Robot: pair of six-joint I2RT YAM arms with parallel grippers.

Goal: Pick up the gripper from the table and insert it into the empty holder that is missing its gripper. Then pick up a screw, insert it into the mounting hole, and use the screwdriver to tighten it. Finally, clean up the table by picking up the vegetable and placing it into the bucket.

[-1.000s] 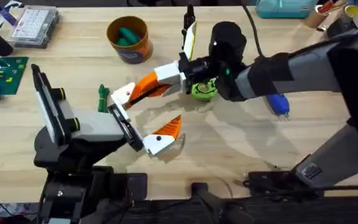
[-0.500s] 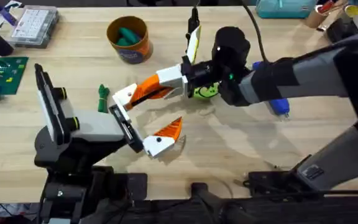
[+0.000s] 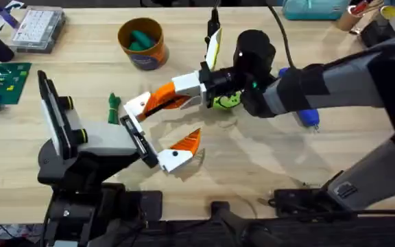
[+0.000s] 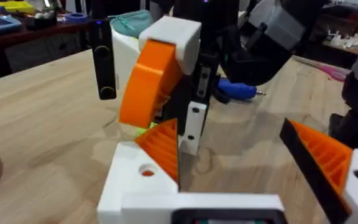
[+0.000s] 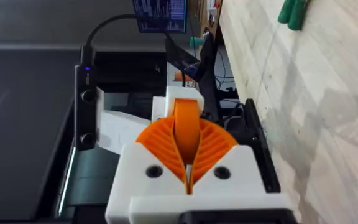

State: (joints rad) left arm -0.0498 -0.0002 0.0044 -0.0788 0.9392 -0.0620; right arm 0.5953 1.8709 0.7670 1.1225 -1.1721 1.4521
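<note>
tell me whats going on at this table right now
The right arm's end effector is shut on the gripper, an orange ribbed finger, and holds it against the left arm's end effector at mid-table, at the empty holder. Whether it is seated there cannot be told. The screwdriver lies on the table beyond the right arm, the vegetable lies near the left arm, and the bucket stands at the far side.
</note>
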